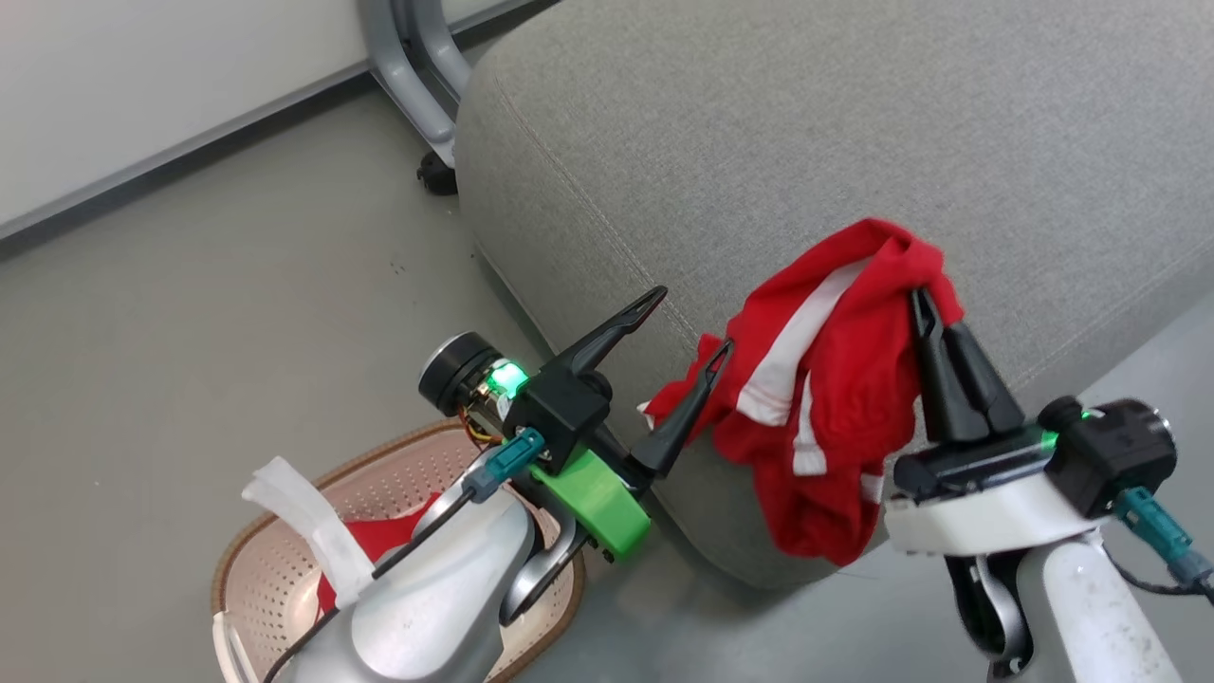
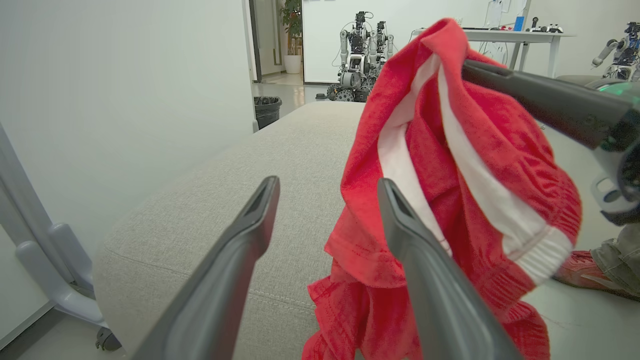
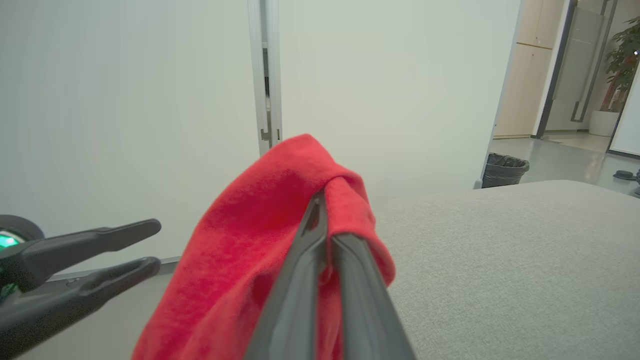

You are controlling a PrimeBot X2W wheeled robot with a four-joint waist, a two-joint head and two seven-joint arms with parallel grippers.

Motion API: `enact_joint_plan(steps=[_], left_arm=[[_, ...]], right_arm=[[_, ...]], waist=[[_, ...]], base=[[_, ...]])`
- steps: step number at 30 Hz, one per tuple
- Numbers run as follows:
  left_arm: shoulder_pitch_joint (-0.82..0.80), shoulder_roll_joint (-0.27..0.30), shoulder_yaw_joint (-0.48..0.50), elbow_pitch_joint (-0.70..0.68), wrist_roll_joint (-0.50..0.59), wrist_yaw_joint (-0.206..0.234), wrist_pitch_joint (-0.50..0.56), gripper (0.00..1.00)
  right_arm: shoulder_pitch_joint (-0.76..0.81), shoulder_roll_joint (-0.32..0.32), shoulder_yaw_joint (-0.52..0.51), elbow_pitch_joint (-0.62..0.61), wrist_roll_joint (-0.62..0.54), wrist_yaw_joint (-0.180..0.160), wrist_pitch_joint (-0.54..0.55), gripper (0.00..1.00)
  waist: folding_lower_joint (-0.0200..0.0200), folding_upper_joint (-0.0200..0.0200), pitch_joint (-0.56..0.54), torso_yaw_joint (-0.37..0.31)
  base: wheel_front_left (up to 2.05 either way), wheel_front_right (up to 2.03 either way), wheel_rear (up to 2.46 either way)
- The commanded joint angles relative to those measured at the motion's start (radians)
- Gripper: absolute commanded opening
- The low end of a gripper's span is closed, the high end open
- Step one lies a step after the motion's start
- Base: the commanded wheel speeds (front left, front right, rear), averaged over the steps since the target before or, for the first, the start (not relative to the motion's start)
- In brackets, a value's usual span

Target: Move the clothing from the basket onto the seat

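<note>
— So, what is the biggest thing in front of you?
— The big grey seat (image 1: 854, 114). In my head view it runs from twelve o'clock round to three o'clock.
— And the basket?
— The basket (image 1: 398, 444) sits on the floor down at seven o'clock, partly behind my left arm. One red piece of clothing (image 1: 379, 536) lies inside it.
— Where is the other piece?
— The red garment with white stripes (image 1: 835, 379) hangs in the air, a bit toward four o'clock from the middle, by the seat's round front corner. Its bottom droops lower than the seat edge. I cannot tell if it touches the seat.
— Who has it?
— My right pincer (image 1: 922, 304). Its two fingers are pressed together on a fold at the top of the cloth. My left pincer (image 1: 690, 321) is spread wide and holds nothing. One of its tips is just beside the cloth's left edge.
— What step is this?
— I think I am carrying one piece to the seat. It is not lying there yet.
— What next?
— I guess I must lift it higher and go toward one o'clock, so all the cloth is over the cushion. Then I let go. After that, the piece in the basket gets its turn.
</note>
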Motion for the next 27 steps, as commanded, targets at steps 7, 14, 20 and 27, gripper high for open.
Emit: enact_joint_plan(steps=[7, 14, 20, 27], left_arm=[[-0.071, 0.04, -0.033, -0.086, 0.031, -0.003, 0.068, 1.0], [-0.147, 0.079, -0.061, -0.171, 0.045, -0.004, 0.126, 1.0], [-0.204, 0.107, -0.072, -0.222, 0.058, -0.004, 0.156, 1.0], [-0.249, 0.131, -0.075, -0.26, 0.073, -0.003, 0.189, 1.0]], right_arm=[[-0.23, -0.018, -0.091, -0.019, 0.003, -0.001, -0.003, 0.0], [-0.496, -0.049, -0.199, 0.003, 0.047, -0.001, -0.003, 0.0], [-0.656, -0.082, -0.32, 0.037, 0.079, -0.001, -0.003, 0.0], [-0.689, -0.109, -0.432, 0.145, 0.073, -0.001, -0.003, 0.0]], waist=[[0.0, 0.0, 0.205, 0.016], [0.0, 0.0, 0.358, 0.081], [0.0, 0.0, 0.46, 0.126], [0.0, 0.0, 0.557, 0.143]], base=[[0.0, 0.0, 0.0], [0.0, 0.0, 0.0], [0.0, 0.0, 0.0], [0.0, 0.0, 0.0]])
